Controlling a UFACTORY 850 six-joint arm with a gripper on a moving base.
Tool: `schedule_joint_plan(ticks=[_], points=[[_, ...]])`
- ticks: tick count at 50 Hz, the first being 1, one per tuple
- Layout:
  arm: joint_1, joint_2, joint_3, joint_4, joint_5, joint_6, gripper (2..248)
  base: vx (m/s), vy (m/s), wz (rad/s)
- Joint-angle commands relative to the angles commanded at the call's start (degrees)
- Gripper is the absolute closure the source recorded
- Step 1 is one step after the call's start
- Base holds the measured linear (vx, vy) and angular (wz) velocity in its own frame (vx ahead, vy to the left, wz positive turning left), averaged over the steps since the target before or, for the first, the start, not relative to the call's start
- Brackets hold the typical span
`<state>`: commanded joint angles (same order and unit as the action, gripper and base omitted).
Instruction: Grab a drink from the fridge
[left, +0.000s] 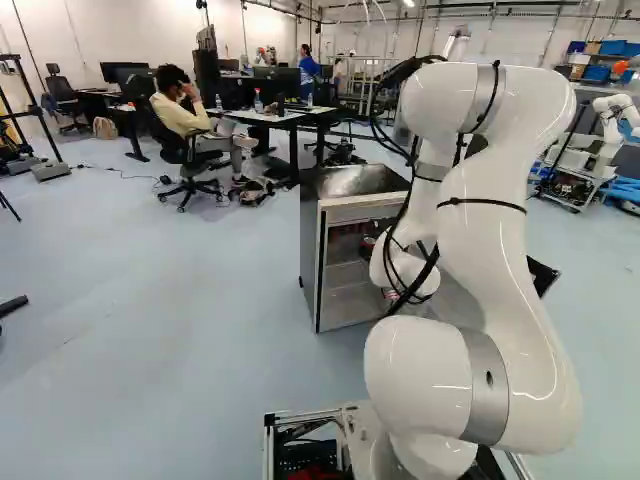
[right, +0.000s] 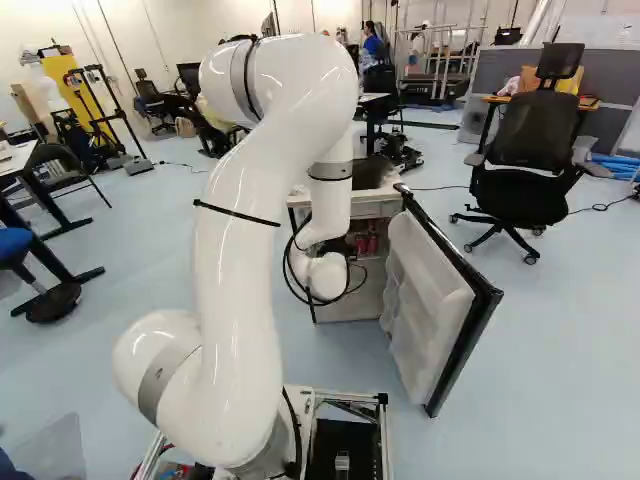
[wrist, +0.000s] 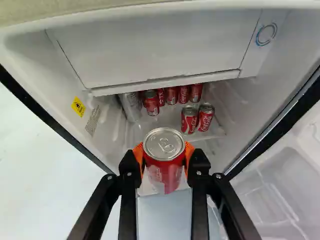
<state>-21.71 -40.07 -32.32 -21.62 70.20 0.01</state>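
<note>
In the wrist view my gripper (wrist: 164, 159) is shut on a red drink can (wrist: 165, 172), its orange pads pressing from both sides and the silver top facing the camera. Beyond it stands the open fridge (wrist: 150, 50), with several red cans (wrist: 183, 95) in a row on a shelf, two more red cans (wrist: 189, 120) nearer, and a silver can (wrist: 131, 106) at one end. The held can is in front of the shelf, apart from those cans. My arm hides the gripper's fingers only partly in the left base view.
The fridge door (right: 440, 300) stands wide open at the right of the fridge body (left: 312, 250). An office chair (right: 525, 150) is farther right. Desks (left: 290, 118) and a seated person are beyond the fridge; another robot (left: 612, 125) is at the far right of the left base view.
</note>
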Motion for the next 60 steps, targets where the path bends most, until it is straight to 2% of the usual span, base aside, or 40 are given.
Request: schedule_joint_plan(ticks=[33,60], points=[[-0.62,8.15,5.38,0.0,-0.19,0.0,151,0.0,0.0,0.0],[-0.79,14.09,8.16,0.0,-1.94,0.0,151,0.0,0.0,0.0]])
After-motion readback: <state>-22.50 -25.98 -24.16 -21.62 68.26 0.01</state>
